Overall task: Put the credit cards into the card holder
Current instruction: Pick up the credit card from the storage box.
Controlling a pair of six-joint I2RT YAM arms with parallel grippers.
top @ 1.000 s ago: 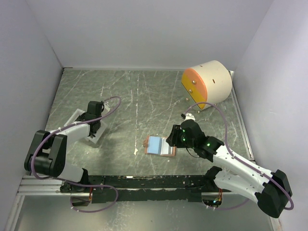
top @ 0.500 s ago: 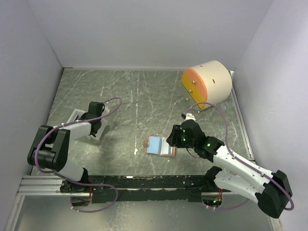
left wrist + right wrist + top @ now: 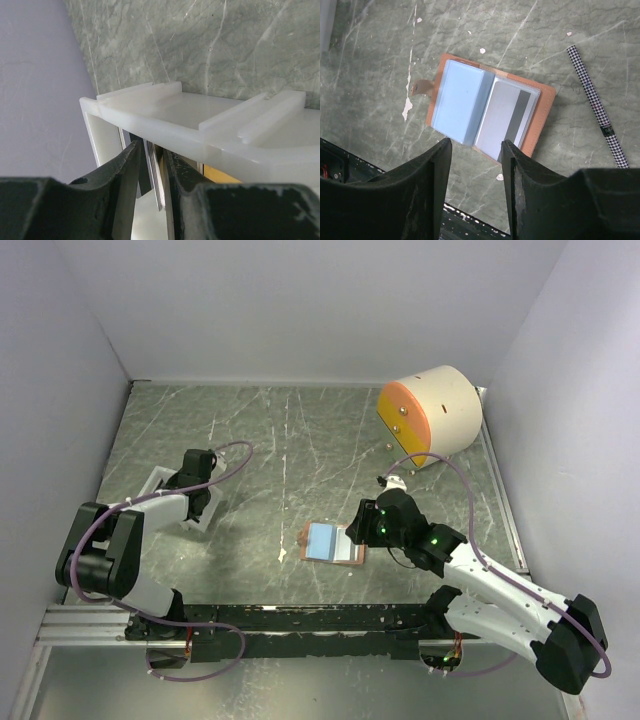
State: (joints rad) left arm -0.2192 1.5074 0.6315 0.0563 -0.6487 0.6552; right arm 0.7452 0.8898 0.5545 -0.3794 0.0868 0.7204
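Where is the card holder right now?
The card holder lies open on the table, right of centre in the top view, just left of the right gripper.

Card holder (image 3: 542,110) leather-like, matt; white tray (image 3: 190,107) smooth plastic; table (image 3: 300,440) marbled, scuffed.

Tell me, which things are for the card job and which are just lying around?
For the job: card holder, blue card, grey striped card, white tray with more cards.
Just lying about: big cream cylinder, checkered stick.
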